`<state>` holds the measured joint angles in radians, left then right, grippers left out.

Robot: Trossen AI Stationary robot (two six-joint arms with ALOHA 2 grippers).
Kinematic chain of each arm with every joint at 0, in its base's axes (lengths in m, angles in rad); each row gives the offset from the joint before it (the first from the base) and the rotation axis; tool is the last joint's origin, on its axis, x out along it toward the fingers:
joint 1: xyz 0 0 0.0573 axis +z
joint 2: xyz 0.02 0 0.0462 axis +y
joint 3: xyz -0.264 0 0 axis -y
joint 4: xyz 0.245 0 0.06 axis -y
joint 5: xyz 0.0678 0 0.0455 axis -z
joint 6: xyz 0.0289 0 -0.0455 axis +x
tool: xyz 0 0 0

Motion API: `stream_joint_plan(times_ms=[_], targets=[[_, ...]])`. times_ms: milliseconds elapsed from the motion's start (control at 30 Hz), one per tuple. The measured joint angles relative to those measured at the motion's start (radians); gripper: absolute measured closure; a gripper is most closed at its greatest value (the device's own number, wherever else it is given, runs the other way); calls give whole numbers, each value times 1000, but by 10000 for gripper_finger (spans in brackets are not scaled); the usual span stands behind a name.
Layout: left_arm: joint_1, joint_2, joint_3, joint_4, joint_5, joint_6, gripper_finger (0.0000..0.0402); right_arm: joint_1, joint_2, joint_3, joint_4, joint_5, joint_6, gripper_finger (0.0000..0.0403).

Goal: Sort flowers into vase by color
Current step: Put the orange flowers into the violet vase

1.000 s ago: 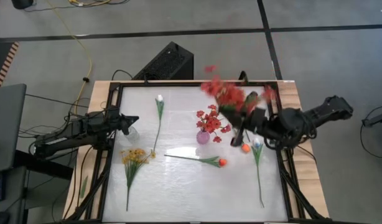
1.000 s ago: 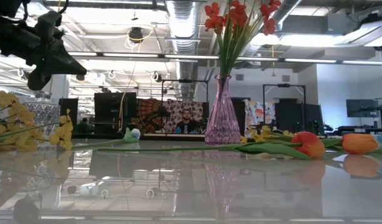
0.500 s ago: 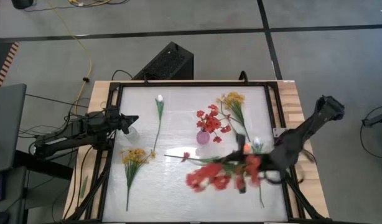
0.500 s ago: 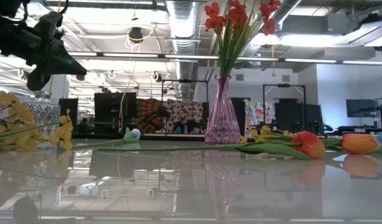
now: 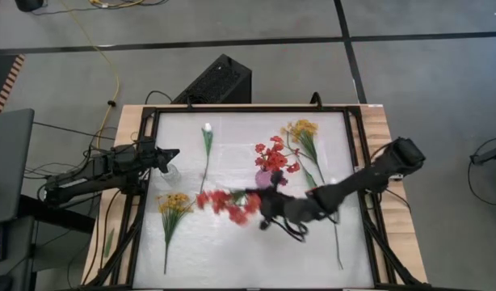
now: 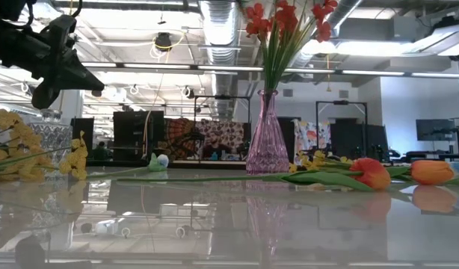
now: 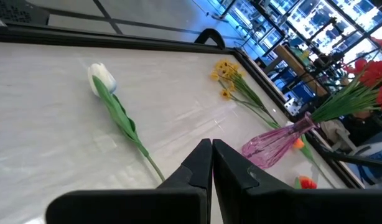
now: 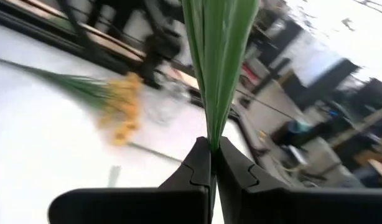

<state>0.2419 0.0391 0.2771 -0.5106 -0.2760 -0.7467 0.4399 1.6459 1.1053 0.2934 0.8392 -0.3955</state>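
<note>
My right gripper (image 5: pixel 271 210) is over the table's middle, shut on a red blossom spray (image 5: pixel 228 202) whose blossoms point toward the table's left. A pink vase (image 5: pixel 264 179) just beyond it stands upright and holds red blossom sprays (image 5: pixel 274 153). A yellow spray (image 5: pixel 174 203) lies near left, and another yellow spray (image 5: pixel 303 129) lies far right. A white tulip (image 5: pixel 207 131) lies far left. Orange tulips (image 6: pixel 371 173) lie on the table in the low view. My left gripper (image 5: pixel 166 155) is shut, hovering by a clear glass vase (image 5: pixel 172 172) at the left edge. My right gripper pinches the red spray's bundle of green stems (image 8: pixel 211 127) between its two fingers (image 8: pixel 197 168), and the stems run straight on ahead of the fingertips. The spray is lifted clear of the table and lies roughly level, blossoms (image 5: pixel 224 200) toward the left.
A white tulip's stem (image 5: pixel 338 241) lies near right, partly under my right arm (image 5: pixel 369 179). The table's dark frame (image 5: pixel 143 186) runs round the white top. A black box (image 5: pixel 216 81) sits on the floor beyond the far edge.
My right gripper, still shut on the red spray, has swung from the table's far right down toward the near edge and then left to the middle. The spray has turned with it: its blossoms pointed toward the far edge and now point left. The far-right yellow spray is uncovered.
</note>
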Motion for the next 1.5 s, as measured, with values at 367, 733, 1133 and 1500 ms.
stream_joint_plan(times_ms=[367,733,1133,1500], targets=[[0,0,0,0,14,-24,401,-109,-39,1,116,113,-134,373],[0,0,0,0,9,1,401,-175,-21,1,105,124,-3,373],[0,0,0,-21,8,-16,401,-181,-11,1,108,216,164,371],[0,0,0,-23,7,-17,401,-159,-134,48,306,201,213,368]])
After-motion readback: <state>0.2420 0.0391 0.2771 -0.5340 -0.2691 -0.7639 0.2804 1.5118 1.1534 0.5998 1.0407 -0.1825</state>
